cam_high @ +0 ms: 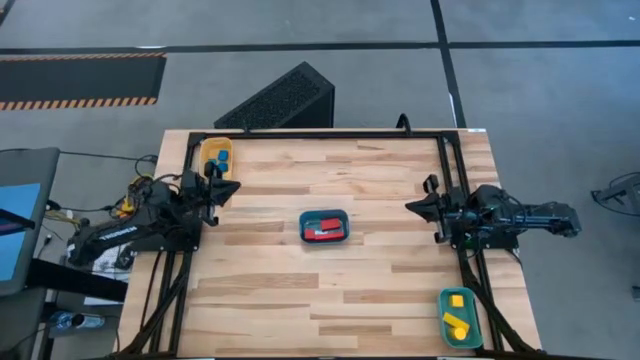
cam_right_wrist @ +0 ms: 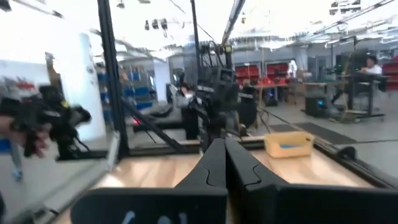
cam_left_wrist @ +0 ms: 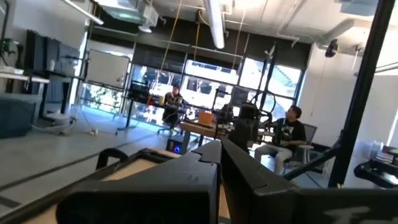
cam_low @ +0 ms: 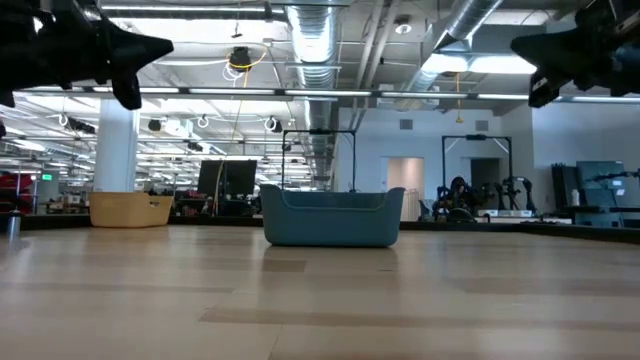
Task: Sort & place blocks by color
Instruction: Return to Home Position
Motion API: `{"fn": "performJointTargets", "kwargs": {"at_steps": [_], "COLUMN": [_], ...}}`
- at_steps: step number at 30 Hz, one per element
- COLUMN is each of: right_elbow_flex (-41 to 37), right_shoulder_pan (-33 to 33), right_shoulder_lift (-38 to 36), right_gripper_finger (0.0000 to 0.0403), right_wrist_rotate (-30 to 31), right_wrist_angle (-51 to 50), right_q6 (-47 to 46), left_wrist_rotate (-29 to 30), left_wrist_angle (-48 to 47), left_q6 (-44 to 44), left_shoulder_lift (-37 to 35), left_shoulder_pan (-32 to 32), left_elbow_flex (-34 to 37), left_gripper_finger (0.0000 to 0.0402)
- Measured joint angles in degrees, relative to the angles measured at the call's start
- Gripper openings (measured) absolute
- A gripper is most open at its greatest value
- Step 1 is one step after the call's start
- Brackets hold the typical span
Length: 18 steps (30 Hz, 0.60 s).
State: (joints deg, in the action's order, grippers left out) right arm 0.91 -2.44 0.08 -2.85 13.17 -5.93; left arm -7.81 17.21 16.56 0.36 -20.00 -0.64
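Hovering closed over table point(cam_high: 330, 295) sides: left claw point(cam_high: 234, 187), right claw point(cam_high: 411, 206).

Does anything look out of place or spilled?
Nothing stands out. Blue blocks sit in the orange tray, red blocks in the middle tray, yellow blocks in the corner tray; left pincer and right pincer wait aside.

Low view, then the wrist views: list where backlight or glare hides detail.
Low view: ceiling lights behind leave the left gripper and right gripper as black silhouettes. Left wrist view: bright windows glare behind the seated people. Right wrist view: the ceiling is washed out.
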Motion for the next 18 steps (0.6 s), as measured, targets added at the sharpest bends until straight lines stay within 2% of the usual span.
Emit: {"fn": "performJointTargets", "kwargs": {"at_steps": [3,6,8,11,14,18], "right_elbow_flex": [0.00,-0.19,-0.39,-0.42,-0.44,-0.46], "right_shoulder_pan": [0.00,0.00,0.00,-0.04,-0.07,-0.02], "right_shoulder_lift": [0.06,0.04,0.08,0.09,0.07,0.07], "right_gripper_finger": [0.0006,0.0006,0.0006,0.0006,0.0006,0.0005], "right_wrist_rotate": [1.64,3.00,3.66,7.35,7.25,6.13], "right_wrist_angle": [-1.85,-3.65,-4.91,-8.30,-8.70,-6.80], "right_q6": [3.12,4.24,4.25,2.67,2.51,3.18], "left_wrist_rotate": [4.76,6.14,7.46,13.23,13.65,9.34], "left_wrist_angle": [-2.72,-8.33,-11.25,-15.39,-14.69,-15.55], "left_q6": [-0.44,-2.90,-5.51,-6.43,-7.09,-7.66], "left_shoulder_lift": [0.90,1.57,1.62,1.53,1.47,1.45], "left_shoulder_pan": [4.63,8.01,9.42,10.07,10.02,10.02], "left_elbow_flex": [0.00,0.02,0.02,0.04,0.04,0.07], "left_gripper_finger": [0.0000,0.0000,0.0000,0.0000,0.0000,0.0000]}}
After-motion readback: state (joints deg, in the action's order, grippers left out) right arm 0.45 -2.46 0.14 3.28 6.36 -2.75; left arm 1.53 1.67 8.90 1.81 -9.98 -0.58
